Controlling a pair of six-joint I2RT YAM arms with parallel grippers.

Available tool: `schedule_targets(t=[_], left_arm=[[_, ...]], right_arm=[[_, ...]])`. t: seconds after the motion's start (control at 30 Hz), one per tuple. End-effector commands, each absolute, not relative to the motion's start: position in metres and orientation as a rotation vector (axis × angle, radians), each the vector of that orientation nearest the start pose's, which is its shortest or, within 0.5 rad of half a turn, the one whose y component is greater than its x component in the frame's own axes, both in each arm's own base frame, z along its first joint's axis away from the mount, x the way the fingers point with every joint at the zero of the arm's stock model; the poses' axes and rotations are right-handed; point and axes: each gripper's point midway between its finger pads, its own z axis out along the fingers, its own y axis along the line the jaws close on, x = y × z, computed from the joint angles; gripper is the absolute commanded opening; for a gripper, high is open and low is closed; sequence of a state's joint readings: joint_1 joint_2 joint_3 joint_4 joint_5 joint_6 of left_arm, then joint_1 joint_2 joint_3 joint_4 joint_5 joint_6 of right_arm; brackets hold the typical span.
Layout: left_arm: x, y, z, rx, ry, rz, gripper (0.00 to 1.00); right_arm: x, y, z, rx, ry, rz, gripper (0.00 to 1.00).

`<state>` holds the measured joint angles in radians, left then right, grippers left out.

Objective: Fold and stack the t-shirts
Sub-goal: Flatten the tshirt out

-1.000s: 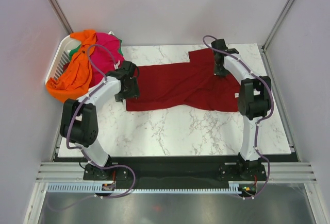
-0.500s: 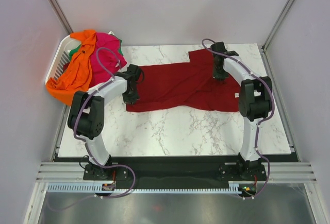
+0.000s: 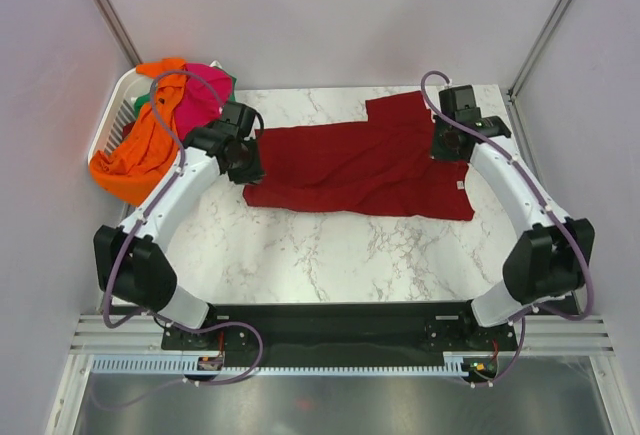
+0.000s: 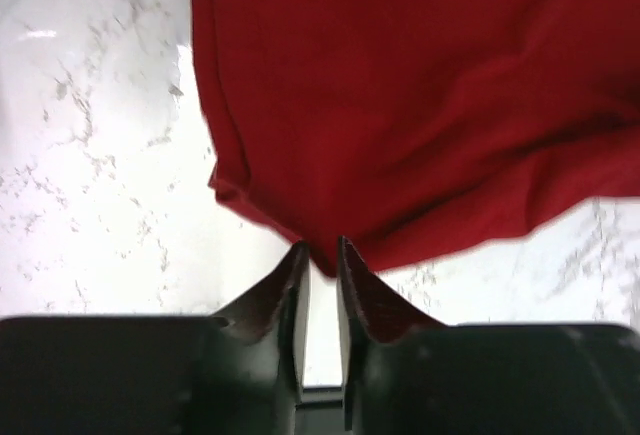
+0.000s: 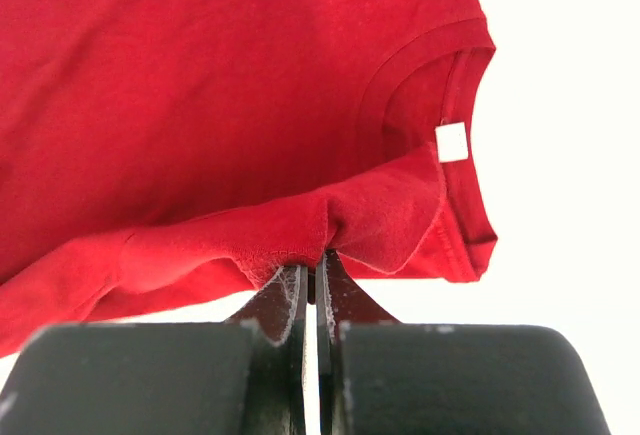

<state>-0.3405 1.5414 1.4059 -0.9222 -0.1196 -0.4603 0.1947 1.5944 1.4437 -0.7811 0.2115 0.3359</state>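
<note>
Pinching with my left hand [image 4: 318,255] the left edge of a dark red cotton t-shirt [image 3: 360,165], I nip a fold beside its collar in my right hand [image 5: 312,270]; the shirt lies spread across the far white marble worktop [image 3: 330,245].

Bare marble is left along the worktop's [image 3: 330,255] near edge. The far-left corner is crowded by the heaped laundry basket [image 3: 106,125]; the far half is spanned by the dark red t-shirt [image 3: 350,165].
</note>
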Motion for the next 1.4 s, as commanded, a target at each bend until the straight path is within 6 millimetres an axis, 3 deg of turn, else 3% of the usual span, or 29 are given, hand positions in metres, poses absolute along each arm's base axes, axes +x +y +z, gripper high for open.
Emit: schedule_targets(t=[0.0, 0.1, 0.17, 0.23, 0.3, 0.37, 0.43, 0.53, 0.57, 0.63, 0.67, 0.77, 0.87, 1.37], left_arm=[[0.293, -0.132, 0.171, -0.076, 2.713, -0.295, 0.28], [0.303, -0.132, 0.161, -0.072, 2.744, -0.269, 0.32], [0.317, -0.136, 0.153, -0.026, 2.769, -0.278, 0.36], [0.331, -0.130, 0.121, -0.033, 2.852, -0.195, 0.37], [0.345, -0.122, 0.109, -0.071, 2.870, -0.096, 0.37], [0.342, -0.124, 0.115, -0.124, 2.847, -0.081, 0.42], [0.339, -0.124, 0.137, -0.160, 2.743, -0.043, 0.46], [0.311, -0.116, 0.141, -0.224, 2.708, -0.014, 0.63], [0.304, -0.114, 0.139, -0.242, 2.705, -0.015, 0.74], [0.289, -0.108, 0.144, -0.302, 2.671, -0.038, 0.81], [0.277, -0.103, 0.130, -0.320, 2.695, -0.021, 0.84], [0.255, -0.096, 0.111, -0.386, 2.697, -0.033, 0.81], [0.248, -0.101, 0.089, -0.419, 2.710, -0.076, 0.77], [0.270, -0.101, 0.030, -0.440, 2.677, -0.043, 0.74]], right_arm=[[0.377, 0.062, 0.189, 0.259, 2.432, 0.032, 0.00], [0.382, 0.062, 0.189, 0.266, 2.430, 0.026, 0.00], [0.390, 0.065, 0.177, 0.261, 2.460, 0.014, 0.00], [0.398, 0.067, 0.174, 0.260, 2.469, 0.013, 0.00], [0.407, 0.067, 0.168, 0.259, 2.487, 0.002, 0.00], [0.410, 0.066, 0.165, 0.253, 2.498, -0.019, 0.00], [0.409, 0.063, 0.165, 0.248, 2.497, -0.040, 0.00], [0.408, 0.064, 0.162, 0.245, 2.504, -0.041, 0.00], [0.405, 0.067, 0.159, 0.239, 2.517, -0.022, 0.00], [0.403, 0.069, 0.159, 0.236, 2.519, -0.002, 0.00], [0.400, 0.070, 0.156, 0.233, 2.525, 0.000, 0.00], [0.394, 0.071, 0.158, 0.225, 2.517, 0.007, 0.00], [0.392, 0.072, 0.160, 0.218, 2.512, 0.014, 0.00], [0.383, 0.076, 0.153, 0.190, 2.525, 0.027, 0.00]])
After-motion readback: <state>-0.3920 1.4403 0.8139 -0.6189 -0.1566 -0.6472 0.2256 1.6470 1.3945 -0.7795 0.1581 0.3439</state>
